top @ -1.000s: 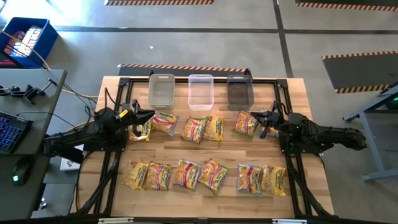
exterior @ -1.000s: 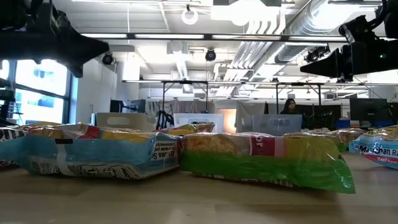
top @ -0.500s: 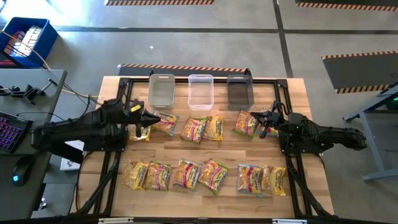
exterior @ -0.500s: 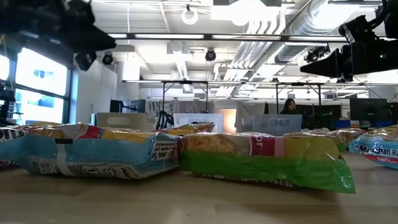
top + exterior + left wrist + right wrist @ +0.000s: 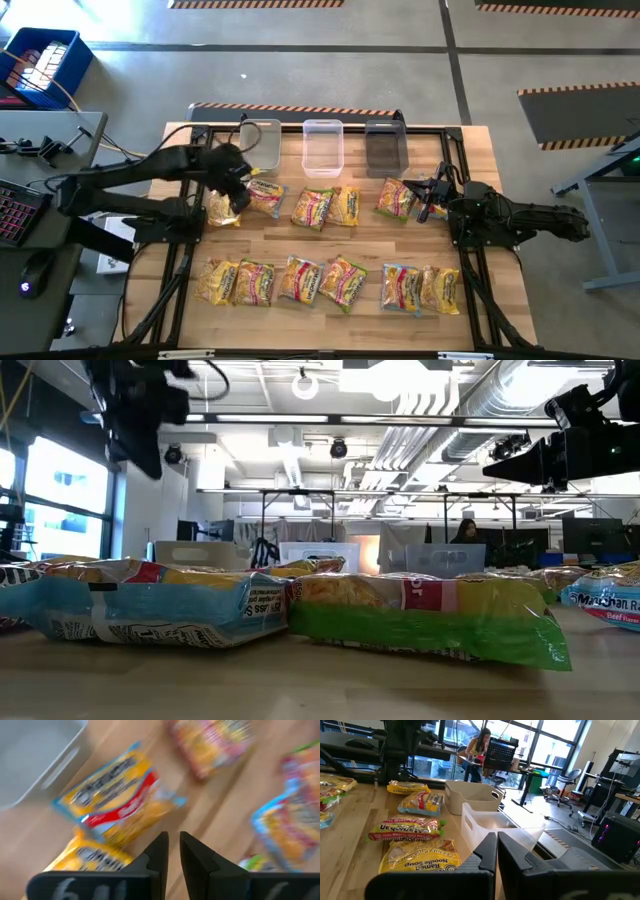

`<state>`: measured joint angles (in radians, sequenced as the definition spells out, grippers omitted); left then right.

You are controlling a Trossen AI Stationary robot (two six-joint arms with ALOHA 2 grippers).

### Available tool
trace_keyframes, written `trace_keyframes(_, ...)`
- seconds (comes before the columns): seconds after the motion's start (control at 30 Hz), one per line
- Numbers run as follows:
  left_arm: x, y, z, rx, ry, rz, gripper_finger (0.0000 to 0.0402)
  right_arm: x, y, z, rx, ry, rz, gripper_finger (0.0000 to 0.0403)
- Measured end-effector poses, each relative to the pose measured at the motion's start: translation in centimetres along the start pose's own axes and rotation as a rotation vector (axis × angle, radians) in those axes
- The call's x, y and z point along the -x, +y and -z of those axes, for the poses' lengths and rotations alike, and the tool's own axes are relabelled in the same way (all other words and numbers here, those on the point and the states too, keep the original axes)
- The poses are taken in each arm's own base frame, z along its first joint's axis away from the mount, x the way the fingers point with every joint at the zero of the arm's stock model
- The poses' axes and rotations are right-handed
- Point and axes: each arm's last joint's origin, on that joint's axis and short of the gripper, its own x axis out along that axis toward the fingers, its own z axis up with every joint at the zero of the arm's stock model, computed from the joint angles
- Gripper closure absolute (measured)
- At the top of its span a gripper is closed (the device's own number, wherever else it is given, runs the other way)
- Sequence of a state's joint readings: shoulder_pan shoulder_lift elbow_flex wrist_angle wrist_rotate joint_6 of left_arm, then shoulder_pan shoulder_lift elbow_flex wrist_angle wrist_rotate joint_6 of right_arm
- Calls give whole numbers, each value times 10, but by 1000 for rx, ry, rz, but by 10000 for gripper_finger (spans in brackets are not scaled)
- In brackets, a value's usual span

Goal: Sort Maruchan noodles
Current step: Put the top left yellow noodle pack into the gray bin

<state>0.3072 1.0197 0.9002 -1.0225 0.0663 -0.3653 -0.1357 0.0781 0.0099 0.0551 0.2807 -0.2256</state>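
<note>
Maruchan noodle packets lie flat on the wooden table (image 5: pixel 470 240) in two rows, a far row (image 5: pixel 313 207) and a near row (image 5: pixel 300 280). My left gripper (image 5: pixel 233 190) hangs above the far row's left end and points steeply down. In its wrist view (image 5: pixel 172 851) the fingers stand almost together with nothing between them, over a blue-and-red packet (image 5: pixel 117 795) and a yellow one (image 5: pixel 85 857). My right gripper (image 5: pixel 425 195) rests level at the far row's right end, shut and empty (image 5: pixel 497 845).
Three bins stand side by side at the far edge: a grey-white one (image 5: pixel 260 145), a clear one (image 5: pixel 322 147) and a dark one (image 5: pixel 385 147). Bare wood runs between the two rows. A desk with a keyboard (image 5: pixel 20 205) stands left of the table.
My left arm has lowered its gripper a little. Its gripper has tipped from level to steeply downward above the far-left packets. The packets have kept their places.
</note>
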Motion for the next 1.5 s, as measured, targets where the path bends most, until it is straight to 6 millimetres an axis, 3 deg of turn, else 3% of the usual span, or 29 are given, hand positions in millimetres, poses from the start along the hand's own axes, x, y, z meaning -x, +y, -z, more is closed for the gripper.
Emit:
trace_keyframes(0.3, -44, 12, -21, 82, 320, -199, 280, 0, 0, 0, 0, 0, 0, 401)
trace_keyframes(0.5, -66, 30, -29, 129, 421, -293, 224, 0, 0, 0, 0, 0, 0, 401)
trace_keyframes(0.7, -79, 48, -34, 152, 466, -336, 197, 0, 0, 0, 0, 0, 0, 401)
trace_keyframes(1.2, -107, 81, -39, 168, 601, -216, 224, 0, 0, 0, 0, 0, 0, 401)
trace_keyframes(1.37, -113, 83, -38, 156, 643, -202, 264, 0, 0, 0, 0, 0, 0, 401)
trace_keyframes(1.5, -111, 81, -36, 140, 668, -148, 319, 0, 0, 0, 0, 0, 0, 401)
